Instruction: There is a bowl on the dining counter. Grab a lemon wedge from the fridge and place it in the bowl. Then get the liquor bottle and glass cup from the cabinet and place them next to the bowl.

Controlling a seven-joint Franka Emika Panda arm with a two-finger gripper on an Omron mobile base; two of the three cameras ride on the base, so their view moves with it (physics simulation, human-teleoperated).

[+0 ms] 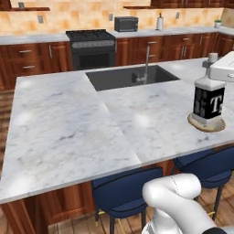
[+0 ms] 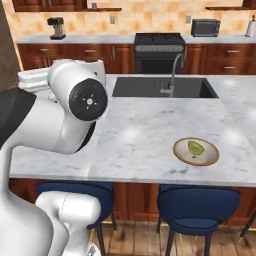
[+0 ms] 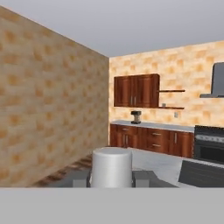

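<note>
A white-and-grey marble dining counter point(image 1: 68, 119) stretches across the kitchen, its dark recessed sink point(image 1: 130, 77) with a slim metal tap set in the far middle. Towards the right of the left base view, the clear glass liquor bottle with a black label and pale cap point(image 1: 209, 98) hangs upright from the robot's white hand. The two-finger gripper point(image 3: 111, 177) is closed narrowly around the bottle's cap, whose pale grey cylinder rises between the dark fingertips point(image 3: 81, 179) in the hand view.

From the left base camera the bottle overlaps the shallow tan bowl point(image 1: 206, 125). The right base view settles the matter: that bowl point(image 2: 212, 156) sits near the counter's front edge, above a blue stool point(image 2: 197, 202), and carries nothing but the green-yellow lemon wedge point(image 2: 195, 147). The bottle is therefore off the bowl, probably in the air on its left side, behind the arm's big white joint point(image 2: 82, 100).

By these signs the lemon step is done and the bottle step is in hand, at the carry or set-down stage. The next move likely calls for carrying the bottle across towards the bowl, then lowering it onto bare marble beside it, clear of its rim, keeping it upright, then opening the jaws and lifting away without tipping it. The glass cup is yet to be fetched from the cabinet.
</note>
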